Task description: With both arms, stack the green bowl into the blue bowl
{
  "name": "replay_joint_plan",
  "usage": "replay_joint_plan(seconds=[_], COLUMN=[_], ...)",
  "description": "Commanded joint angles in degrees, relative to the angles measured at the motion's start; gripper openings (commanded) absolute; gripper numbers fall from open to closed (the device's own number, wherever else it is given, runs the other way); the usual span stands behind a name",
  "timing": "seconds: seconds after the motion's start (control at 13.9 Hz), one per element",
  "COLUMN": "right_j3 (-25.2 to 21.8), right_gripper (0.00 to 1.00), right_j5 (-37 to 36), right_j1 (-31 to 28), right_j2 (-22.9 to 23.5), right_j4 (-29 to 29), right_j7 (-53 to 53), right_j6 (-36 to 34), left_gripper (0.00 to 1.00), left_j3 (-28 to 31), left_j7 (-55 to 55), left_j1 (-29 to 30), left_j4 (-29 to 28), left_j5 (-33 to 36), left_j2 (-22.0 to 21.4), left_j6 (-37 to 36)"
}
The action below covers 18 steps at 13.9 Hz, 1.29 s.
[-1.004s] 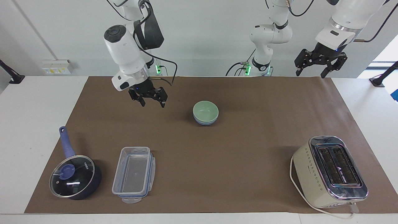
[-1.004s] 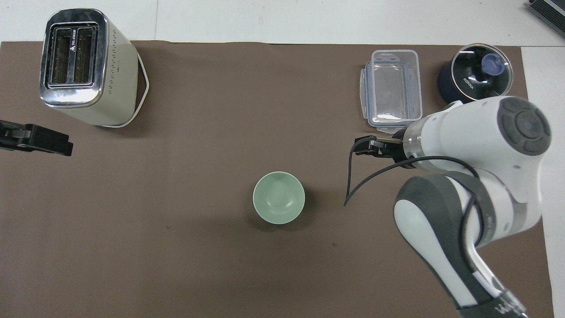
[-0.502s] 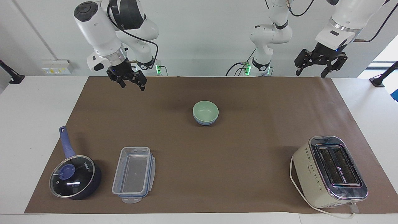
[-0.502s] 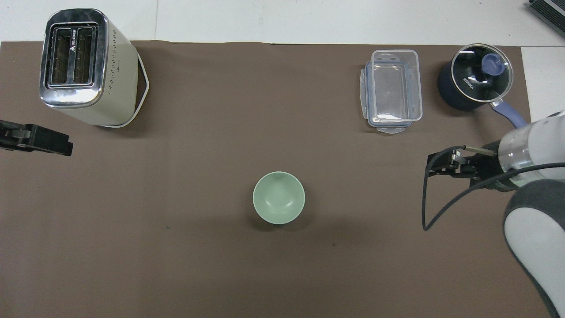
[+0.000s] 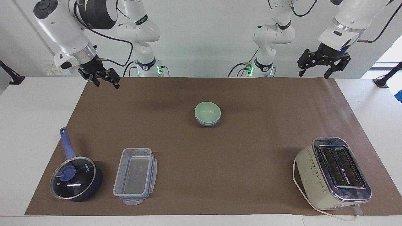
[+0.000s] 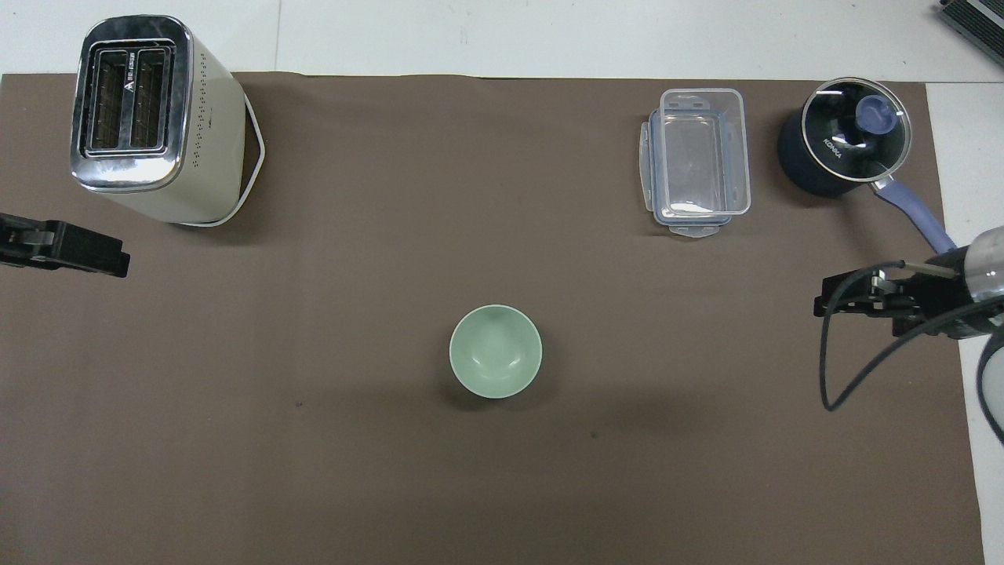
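The small round pale mint-green bowl (image 5: 207,111) sits nested inside the small round periwinkle-blue bowl (image 5: 207,123). Only a thin band of blue shows under the green rim in the facing view; from overhead the green one (image 6: 495,351) hides it fully. The pair stands upright near the middle of the brown paper mat on the table (image 5: 28,103), well apart from everything else. By the look of it the stacking is done, so nothing is left to grasp.

Key relation: neither pincer is near the stack. The right pincer (image 5: 103,79) hangs over the mat's edge at the right arm's end of the table, released and holding nothing; the stack lies toward the table's middle from it. The left pincer (image 5: 324,63) hangs over the mat's corner at the left arm's end, also released and empty, and that arm waits. The bowls lie roughly midway between the two, perhaps a little closer to the right pincer. Round bowls, no long axis to line up with.

Farther from the robots than the bowls:
- dark-blue saucepan with a glass lid and blue handle (image 5: 76,178), at the right arm's end
- clear rectangular plastic container (image 5: 135,176), just beside the saucepan
- cream and chrome two-slot toaster (image 5: 333,173), at the left arm's end

Any coming move is likely just parking the arms.
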Motion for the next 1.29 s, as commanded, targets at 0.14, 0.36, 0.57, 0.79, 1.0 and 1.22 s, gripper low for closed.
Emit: replay_joint_plan(seconds=[0.14,0.36,0.57,0.79,1.0,1.22], right_j3=[0.8,1.4,1.7,1.7,1.8,1.8], right_gripper=[1.0,1.0,1.0,1.0,1.0,1.0], right_j5=[-4.2,-6.0,-6.2,-5.7,-5.2,-2.7], right_j1=[-0.4,-0.4,0.0,0.7,0.7,0.8], right_j2=[0.8,1.0,0.4,-1.3,-1.2,-1.1], right_j4=[9.3,16.8,17.3,14.8,15.0,14.9], right_j7=[-2.1,-2.2,-2.1,-2.3,-2.1,-1.7], right_j6=[-1.6,-7.7,-8.9,-8.7,-9.0,-12.7], left_gripper=[1.0,1.0,1.0,1.0,1.0,1.0], left_j3=[-0.2,-0.2,-0.2,-0.2,-0.2,-0.2], left_j7=[-0.2,-0.2,-0.2,-0.2,-0.2,-0.3], left_j1=[0.4,0.4,0.4,0.4,0.4,0.4], left_j4=[-1.2,-1.2,-1.2,-1.2,-1.2,-1.2], left_j5=[0.8,0.7,0.8,0.8,0.8,0.7], left_j2=[-1.2,-1.2,-1.2,-1.2,-1.2,-1.2], left_j6=[-0.3,-0.3,-0.3,-0.3,-0.3,0.0])
